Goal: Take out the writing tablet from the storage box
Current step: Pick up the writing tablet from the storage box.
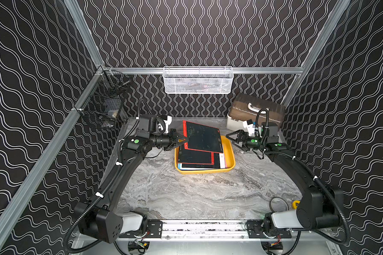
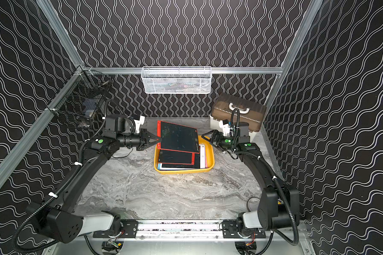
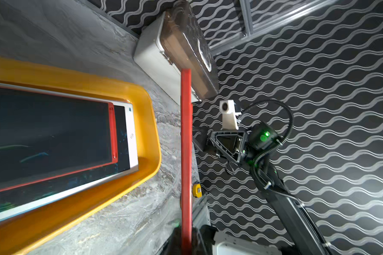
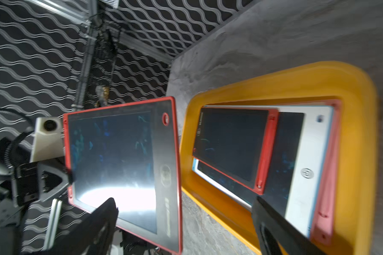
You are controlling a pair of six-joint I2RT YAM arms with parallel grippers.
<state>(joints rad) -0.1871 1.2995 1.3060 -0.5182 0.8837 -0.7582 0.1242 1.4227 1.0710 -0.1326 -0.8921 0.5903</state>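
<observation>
The writing tablet (image 1: 202, 136) hides much of the storage box (image 1: 208, 171).

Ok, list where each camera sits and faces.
Top views: high at the front, looking down over the table; left pincer, right pincer show.
Left wrist: on that arm, facing across the storage box to the right pincer; own pincer barely shows.
Right wrist: on that arm, facing the writing tablet in the left pincer; own fingers show.
Shared: both wrist views show tablet and box.

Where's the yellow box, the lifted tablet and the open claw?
yellow box (image 1: 206, 171): a top view, front rim.
lifted tablet (image 1: 202, 136): a top view, screen middle.
right claw (image 1: 231, 141): a top view, between its fingertips.
</observation>
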